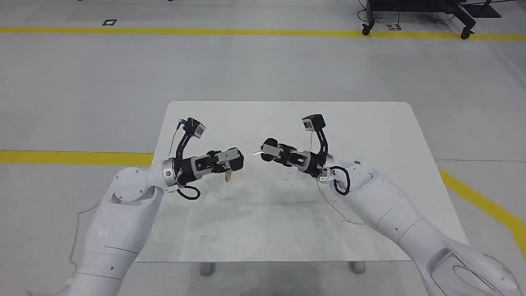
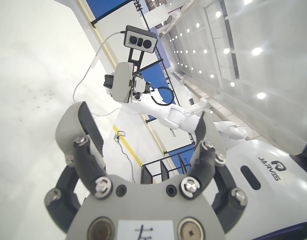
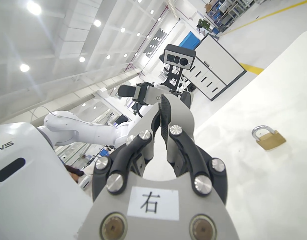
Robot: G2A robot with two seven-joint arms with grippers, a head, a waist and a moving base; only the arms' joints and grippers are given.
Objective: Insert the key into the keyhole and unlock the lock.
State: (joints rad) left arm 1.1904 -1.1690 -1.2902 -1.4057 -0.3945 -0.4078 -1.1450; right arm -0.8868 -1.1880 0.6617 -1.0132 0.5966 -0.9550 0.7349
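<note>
**Two hands faced off over the surface, padlock lying beside the left one**

A grey floor (image 1: 263, 74) crossed by a yellow line (image 1: 246, 31) spread around the white surface (image 1: 370, 131). The left arm (image 1: 123, 205) and the right arm (image 1: 394, 214) both came in from the near edge and bent inward, so that their tips pointed at each other over the middle of the surface.

The left hand (image 2: 146, 124) was released. Its two dark-padded fingers (image 2: 89, 123) stood wide apart with nothing between them.

The right hand (image 3: 160, 106) was clenched, its ribbed pads (image 3: 166, 116) pressed flat against each other. What they pinched, if anything, could not be made out. From above, the two hands sat near each other with a small gap between their tips, not touching.

Each wrist carried a small black camera on a bracket, one on the left (image 1: 196, 126) and one on the right (image 1: 313, 122).

The padlock (image 3: 268, 138) had a brass body and a silver shackle. It lay flat on the surface, apart from both hands. Seen from above, it was just beside the tip of the left hand, on the robot's side of it. The shackle looked latched.

A thin white cable (image 2: 86, 76) trailed from the right wrist across the surface.
</note>
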